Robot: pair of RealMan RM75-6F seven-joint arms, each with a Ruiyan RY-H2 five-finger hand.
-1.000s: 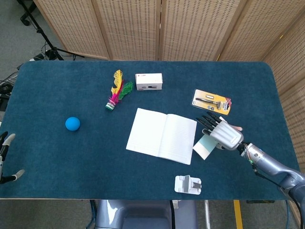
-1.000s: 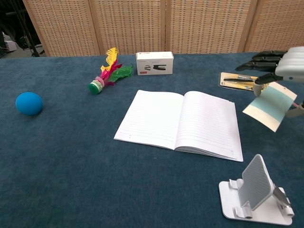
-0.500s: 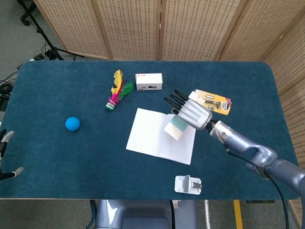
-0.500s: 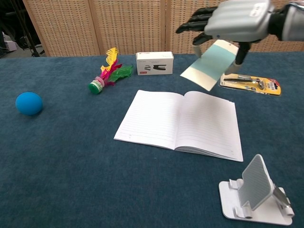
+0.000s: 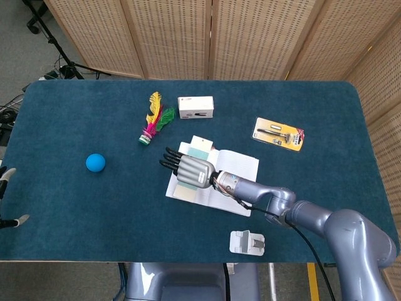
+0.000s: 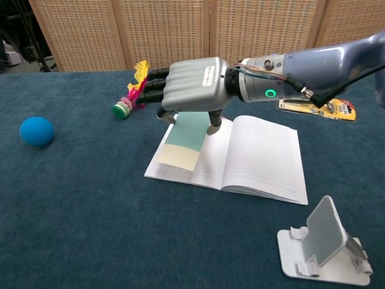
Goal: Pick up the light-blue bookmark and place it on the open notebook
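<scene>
Right hand (image 6: 192,85) stretched across the open notebook (image 6: 252,159), palm down, fingers closed on the light-blue bookmark (image 6: 183,141). Bookmark hanging from that grip over the notebook's left page, pale cream band at its lower end, low over the paper; whether touching the page cannot be told. In the head view, right hand (image 5: 193,169) over the same left page, bookmark (image 5: 199,148) showing past the knuckles on the far side and again at the near side.

Left hand (image 5: 5,195) only a sliver at the left edge of the head view, fingertips apart, nothing between them.

On the blue bench (image 5: 75,132): feathered shuttlecock (image 5: 152,122) and small white box (image 5: 195,107) beyond the notebook, blue ball (image 5: 95,163) well off to the left, yellow carded razor pack (image 5: 278,133) to the right, white phone stand (image 5: 247,241) near the front edge.
</scene>
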